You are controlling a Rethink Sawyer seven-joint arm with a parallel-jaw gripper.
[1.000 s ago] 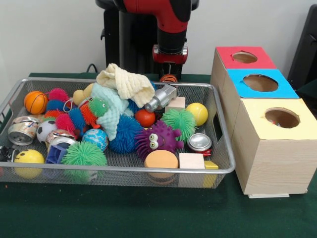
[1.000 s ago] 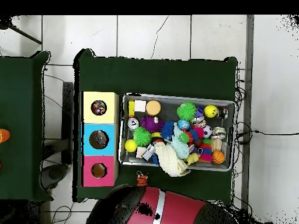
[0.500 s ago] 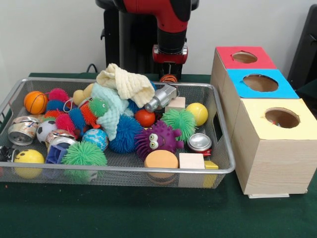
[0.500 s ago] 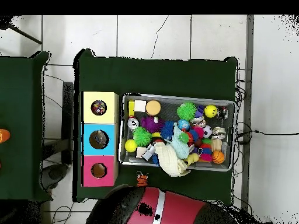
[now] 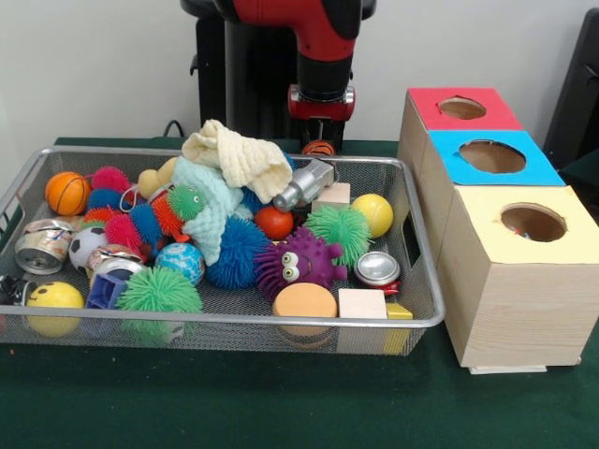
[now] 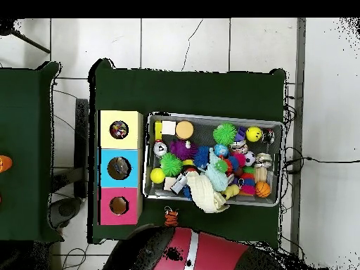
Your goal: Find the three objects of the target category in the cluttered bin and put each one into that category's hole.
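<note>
My gripper (image 5: 320,142) hangs from the red arm just behind the far rim of the wire bin (image 5: 412,281), outside it. Something small, orange with dark stripes, shows at its tip (image 6: 171,216); whether it is held I cannot tell. The bin holds an orange basketball toy (image 5: 67,192), a yellow ball (image 5: 375,213), a red ball (image 5: 274,223), a smiley ball (image 5: 54,296), spiky green (image 5: 339,230), blue (image 5: 236,253) and purple (image 5: 298,262) toys, crushed cans (image 5: 378,268), wooden blocks (image 5: 362,303) and cloths (image 5: 239,157). Right of the bin stand the red (image 5: 461,108), blue (image 5: 493,156) and yellow (image 5: 533,223) hole boxes.
The three boxes sit in a row touching the bin's right side (image 6: 119,176). Small items lie inside the yellow hole (image 6: 119,129) and the blue hole (image 6: 119,167). A second green table (image 6: 24,155) stands at the overhead view's left edge.
</note>
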